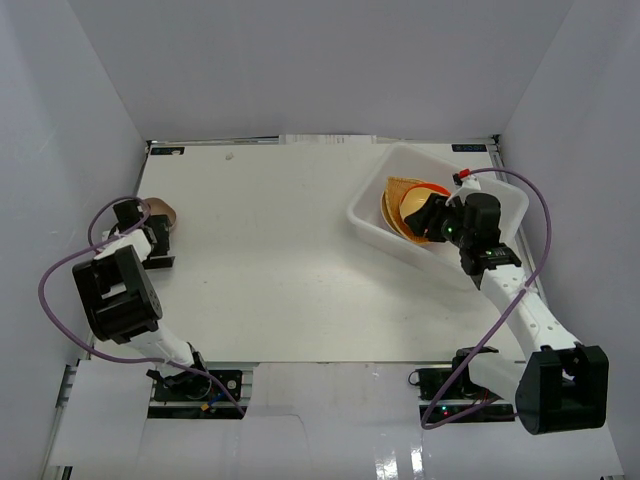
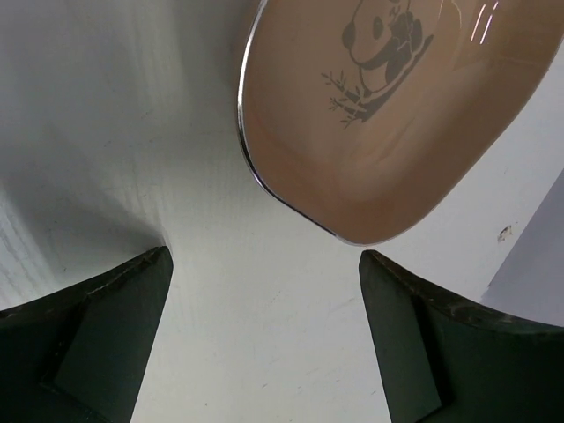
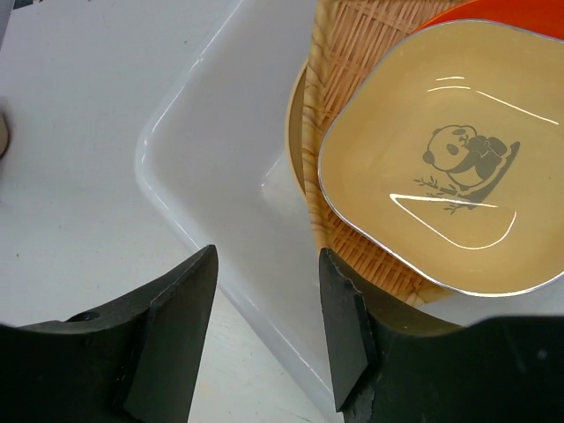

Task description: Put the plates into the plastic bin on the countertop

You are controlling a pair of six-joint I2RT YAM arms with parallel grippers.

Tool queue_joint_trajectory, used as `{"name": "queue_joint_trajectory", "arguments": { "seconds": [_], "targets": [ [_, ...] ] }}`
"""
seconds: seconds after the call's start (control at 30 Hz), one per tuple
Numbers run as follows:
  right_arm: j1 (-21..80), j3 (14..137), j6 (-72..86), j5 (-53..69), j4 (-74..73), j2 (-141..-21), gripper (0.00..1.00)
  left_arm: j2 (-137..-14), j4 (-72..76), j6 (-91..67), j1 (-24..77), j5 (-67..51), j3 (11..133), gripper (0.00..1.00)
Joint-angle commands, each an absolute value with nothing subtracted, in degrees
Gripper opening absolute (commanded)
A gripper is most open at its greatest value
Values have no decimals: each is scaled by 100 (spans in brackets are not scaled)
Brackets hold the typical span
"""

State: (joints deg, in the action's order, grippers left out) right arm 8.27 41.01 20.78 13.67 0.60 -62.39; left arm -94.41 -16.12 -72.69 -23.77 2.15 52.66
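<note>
One plate is left outside the plastic bin (image 3: 233, 145): a brown rounded-square plate (image 2: 379, 115) with a panda print and a thin bright rim. It lies flat at the left edge of the countertop (image 1: 280, 260), toward the far end. The left gripper (image 2: 264, 335) is held just short of it, with the jaws spread wide and nothing between them. The plate's near corner sits ahead of the fingertips, apart from both.

The bin stands askew at the far right corner of the countertop. A yellow panda plate (image 3: 441, 203) is seen inside it, resting on a woven fan-shaped plate (image 3: 352, 62), and a red-orange plate (image 3: 493, 13) shows behind them. The right gripper (image 3: 264, 335) hangs over the bin's near wall with its jaws parted and empty; the yellow plate lies free of it.

The brown plate is judged to be light, stiff plastic, unlikely to break if dropped. Its glossy face is probably slippery, and because it is shallow and flat on the surface, little edge is offered for a grip. It would best be taken at the near rim, one finger inside the well and the other outside under the lip, with the pinch kept firm so that the plate does not swing or slide out. A push from a closing finger could simply skate it toward the left edge.
</note>
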Motion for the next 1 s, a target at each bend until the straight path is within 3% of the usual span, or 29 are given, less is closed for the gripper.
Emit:
{"name": "queue_joint_trajectory", "arguments": {
  "seconds": [0.0, 0.43, 0.53, 0.57, 0.67, 0.7, 0.9, 0.97],
  "targets": [
    [888, 4096, 2021, 1406, 387, -6266, 56, -9316, -1450, -7699, -2329, 518, 5247, 98],
    [1151, 4096, 2021, 1441, 430, -6196, 55, -10177, -1758, -7901, -2180, 633, 5959, 98],
    [1160, 4104, 2030, 1450, 439, -6179, 55, -10301, -1758, -7892, -2127, 563, 6012, 87],
    [1160, 4131, 2030, 1450, 422, -6179, 55, -10344, -1758, -7893, -2127, 536, 6020, 75],
    [1169, 4157, 2030, 1441, 396, -6091, 55, -10362, -1758, -7849, -2127, 597, 6056, 64],
    [1160, 4157, 2030, 1433, 387, -6021, 55, -10362, -1749, -7831, -2127, 606, 6064, 53],
    [1160, 4175, 2083, 1476, 387, -5871, 55, -10389, -1749, -7612, -2101, 519, 6126, 27],
    [1160, 4192, 2083, 1494, 378, -5862, 55, -10380, -1749, -7454, -2048, 501, 6152, 13]
  ]
}}
